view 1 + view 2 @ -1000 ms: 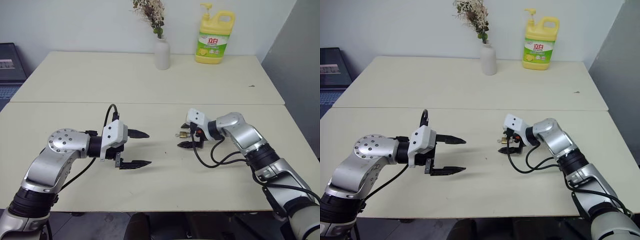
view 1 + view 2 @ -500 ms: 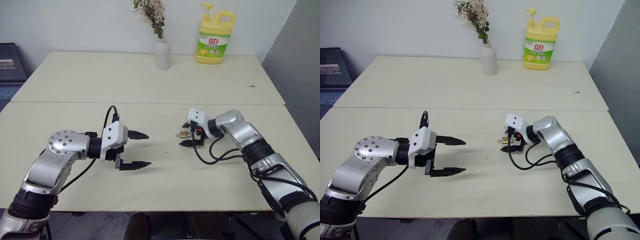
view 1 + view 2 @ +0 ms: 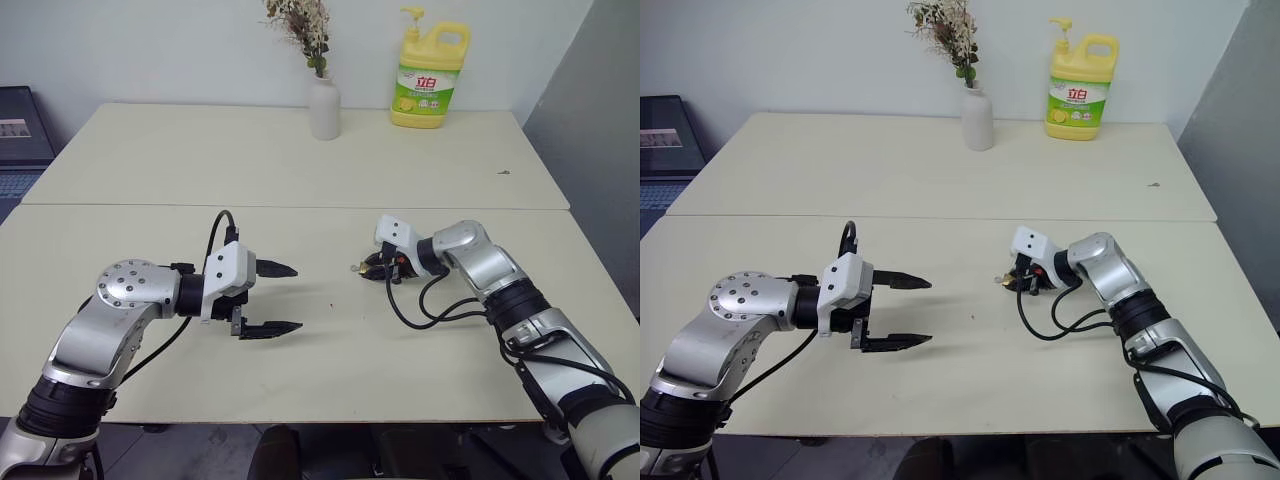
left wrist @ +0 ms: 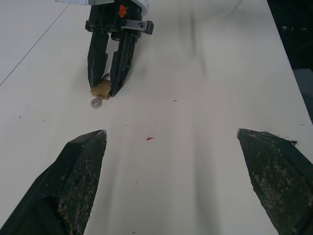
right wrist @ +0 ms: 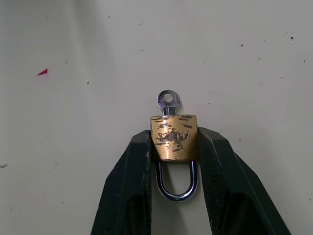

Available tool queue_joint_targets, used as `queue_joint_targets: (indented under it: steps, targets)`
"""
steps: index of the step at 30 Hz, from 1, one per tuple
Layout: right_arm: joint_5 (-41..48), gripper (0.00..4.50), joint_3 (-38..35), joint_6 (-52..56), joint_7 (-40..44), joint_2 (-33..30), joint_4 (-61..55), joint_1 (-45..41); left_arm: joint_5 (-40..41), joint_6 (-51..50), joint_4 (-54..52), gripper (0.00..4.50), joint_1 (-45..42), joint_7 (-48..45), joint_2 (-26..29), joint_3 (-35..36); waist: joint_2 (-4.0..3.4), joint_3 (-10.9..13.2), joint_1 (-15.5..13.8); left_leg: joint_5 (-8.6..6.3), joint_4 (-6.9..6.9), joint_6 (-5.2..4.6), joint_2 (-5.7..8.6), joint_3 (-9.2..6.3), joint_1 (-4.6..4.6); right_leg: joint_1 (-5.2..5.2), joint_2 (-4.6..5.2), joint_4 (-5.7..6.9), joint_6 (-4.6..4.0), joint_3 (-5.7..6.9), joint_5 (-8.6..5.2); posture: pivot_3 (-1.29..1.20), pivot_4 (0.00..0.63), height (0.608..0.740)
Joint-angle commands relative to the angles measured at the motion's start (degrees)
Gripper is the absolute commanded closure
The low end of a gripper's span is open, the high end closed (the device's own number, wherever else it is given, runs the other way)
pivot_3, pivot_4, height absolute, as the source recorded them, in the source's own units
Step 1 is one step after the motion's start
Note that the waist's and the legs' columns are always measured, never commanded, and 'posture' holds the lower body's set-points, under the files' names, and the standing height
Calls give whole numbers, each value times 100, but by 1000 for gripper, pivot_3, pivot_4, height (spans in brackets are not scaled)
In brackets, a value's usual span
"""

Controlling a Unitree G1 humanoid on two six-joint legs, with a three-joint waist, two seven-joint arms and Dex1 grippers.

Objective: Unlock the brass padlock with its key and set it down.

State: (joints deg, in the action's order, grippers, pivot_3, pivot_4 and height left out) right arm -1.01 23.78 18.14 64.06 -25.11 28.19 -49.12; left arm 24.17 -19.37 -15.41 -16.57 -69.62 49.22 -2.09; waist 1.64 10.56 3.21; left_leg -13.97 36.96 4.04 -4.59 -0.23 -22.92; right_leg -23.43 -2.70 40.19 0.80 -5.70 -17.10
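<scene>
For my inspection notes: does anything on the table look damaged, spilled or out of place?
Nothing is spilled or askew. The brass padlock, pinched in the right gripper, has a scratched, worn face, and the key sits in its keyhole. A tiny red speck lies on the table nearby.

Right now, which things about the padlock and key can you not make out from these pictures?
- Key blade: hidden inside the brass padlock, right wrist view; only its ring head shows.
- Shackle locked or released: its ends are hidden behind the body.
- Head views: the padlock is too small beside the right gripper.
</scene>
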Motion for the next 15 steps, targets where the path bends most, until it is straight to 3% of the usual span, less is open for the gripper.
queue_joint_targets:
  steps: [1, 8, 15]
  targets:
    - [-150, 3562, -24, -191, 62, -230, -436, 190, -11, 41, -110, 0, -70, 18, 10, 40, 0, 0, -7, 0, 0, 0, 0, 0, -1, 0, 0, 0, 0, 0, 0, 0, 150, 740]
    - [-216, 3562, -239, -276, -118, -731, -1984, 821, -1, -70, -105, 0, -31, 231, -38, 86, 0, 0, -9, 0, -1, 0, 0, -1, -1, -2, 0, 0, 1, 0, 0, 0, 150, 740]
    - [-677, 3562, -569, -719, -859, -1398, -3722, 2113, -58, -88, -12, 0, -110, 360, -130, 22, 0, 0, -27, 0, -1, 0, 1, -1, -2, -2, 0, -1, 3, 0, -2, 0, 150, 740]
